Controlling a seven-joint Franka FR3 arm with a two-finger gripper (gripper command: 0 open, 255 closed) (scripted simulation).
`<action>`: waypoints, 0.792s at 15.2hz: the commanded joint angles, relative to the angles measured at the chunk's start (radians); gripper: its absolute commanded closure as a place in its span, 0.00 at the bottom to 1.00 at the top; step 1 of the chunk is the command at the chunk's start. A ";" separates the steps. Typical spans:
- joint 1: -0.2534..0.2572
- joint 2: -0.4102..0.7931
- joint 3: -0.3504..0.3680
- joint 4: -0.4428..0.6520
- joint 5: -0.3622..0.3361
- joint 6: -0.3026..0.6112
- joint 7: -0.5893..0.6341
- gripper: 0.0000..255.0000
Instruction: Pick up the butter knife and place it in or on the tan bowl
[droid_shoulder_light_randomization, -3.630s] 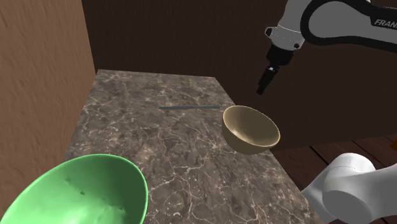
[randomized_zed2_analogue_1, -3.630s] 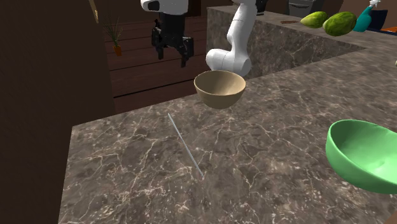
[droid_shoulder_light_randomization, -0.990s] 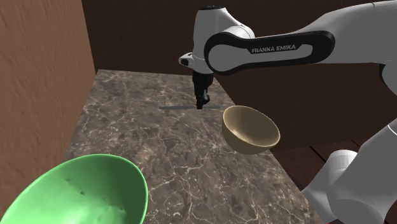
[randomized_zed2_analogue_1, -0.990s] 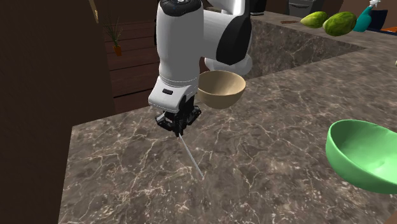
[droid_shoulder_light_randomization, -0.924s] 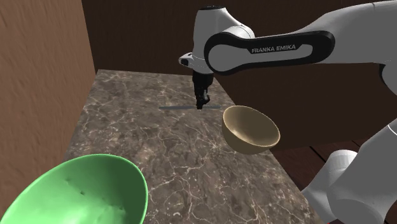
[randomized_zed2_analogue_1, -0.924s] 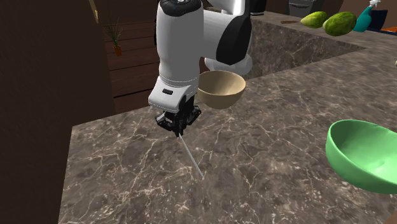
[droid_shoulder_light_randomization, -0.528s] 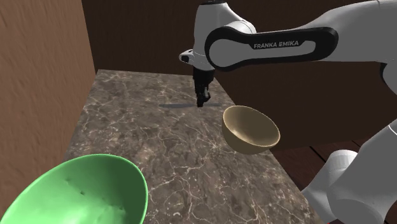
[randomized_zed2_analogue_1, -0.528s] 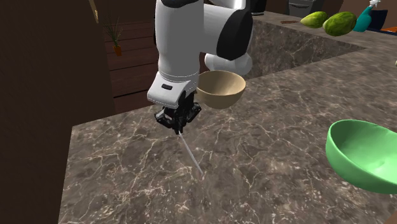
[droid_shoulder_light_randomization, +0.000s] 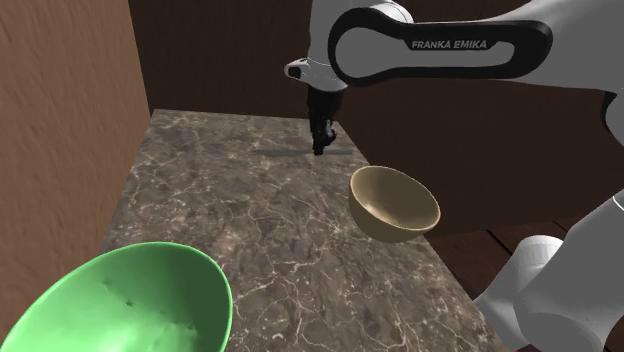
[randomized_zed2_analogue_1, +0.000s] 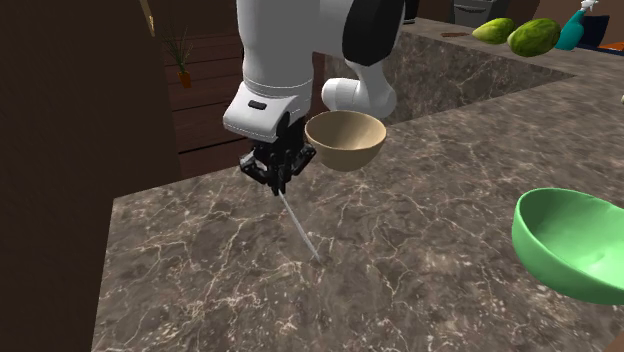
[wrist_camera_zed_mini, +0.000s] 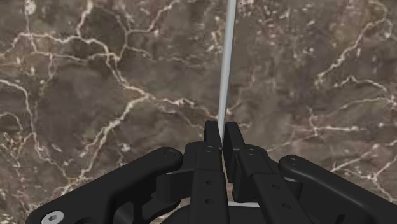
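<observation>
Grey butter knife (wrist_camera_zed_mini: 224, 76) — clasped by the tool (wrist_camera_zed_mini: 221, 130) — now higher.

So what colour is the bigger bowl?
The bigger bowl is bright green, plain with no pattern. The shoulder view shows it best.

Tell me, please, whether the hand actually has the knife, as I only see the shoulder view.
Observer: Yes. In the wrist view the hand is shut on the knife, clasping it partway along between its fingertips.
Operator: Thank you. How does the knife hang?
Observer: In the second exterior view it slants down from the hand, with one end low over the counter. I cannot tell whether that end touches.
</observation>
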 joint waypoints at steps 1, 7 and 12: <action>0.001 -0.002 0.001 0.025 0.001 -0.028 -0.001 1.00; 0.002 0.001 0.002 0.109 0.002 -0.108 -0.010 1.00; 0.003 0.010 0.003 0.187 0.001 -0.177 -0.017 1.00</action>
